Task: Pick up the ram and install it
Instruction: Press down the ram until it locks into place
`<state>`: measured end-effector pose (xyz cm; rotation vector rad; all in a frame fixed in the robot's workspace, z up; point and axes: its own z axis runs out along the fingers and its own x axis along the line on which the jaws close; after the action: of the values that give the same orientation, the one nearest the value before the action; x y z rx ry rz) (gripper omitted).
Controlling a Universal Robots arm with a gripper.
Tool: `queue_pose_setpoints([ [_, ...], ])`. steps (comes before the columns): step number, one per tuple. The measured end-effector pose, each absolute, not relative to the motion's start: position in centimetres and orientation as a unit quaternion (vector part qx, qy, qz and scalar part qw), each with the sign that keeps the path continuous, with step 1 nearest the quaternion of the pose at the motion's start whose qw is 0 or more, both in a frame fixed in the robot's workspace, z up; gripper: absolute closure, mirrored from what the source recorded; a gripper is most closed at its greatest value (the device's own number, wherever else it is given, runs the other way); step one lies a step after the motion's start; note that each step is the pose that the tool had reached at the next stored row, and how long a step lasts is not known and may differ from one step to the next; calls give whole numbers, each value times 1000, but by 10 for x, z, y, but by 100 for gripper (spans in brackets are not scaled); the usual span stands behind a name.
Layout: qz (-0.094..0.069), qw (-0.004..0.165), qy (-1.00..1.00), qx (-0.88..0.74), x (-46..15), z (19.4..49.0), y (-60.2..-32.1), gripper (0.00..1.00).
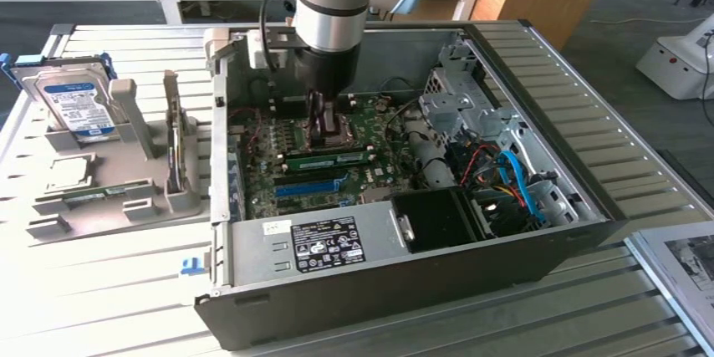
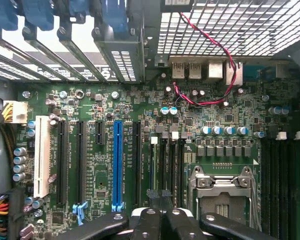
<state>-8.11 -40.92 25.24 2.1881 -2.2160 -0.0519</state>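
The gripper (image 1: pixel 331 130) is being held closed just above the ram (image 1: pixel 326 159), which is lying in its slot on the motherboard (image 1: pixel 369 175), beside the blue slot (image 1: pixel 307 189). Pressure is best being applied squarely downward, so the stick is being seated evenly

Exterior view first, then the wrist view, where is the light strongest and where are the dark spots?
Exterior view: bright light washes out the slatted table at that view's left, while the computer case front panel is in deep shadow. Wrist view: light pours through the rear slot openings, the motherboard is evenly lit, and the gripper is a dark shape.
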Motion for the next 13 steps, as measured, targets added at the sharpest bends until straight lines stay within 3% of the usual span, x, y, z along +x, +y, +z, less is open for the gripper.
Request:
queue_pose_setpoints([
  [13,-17,14,-711,702,-81,261,-409,89],
])
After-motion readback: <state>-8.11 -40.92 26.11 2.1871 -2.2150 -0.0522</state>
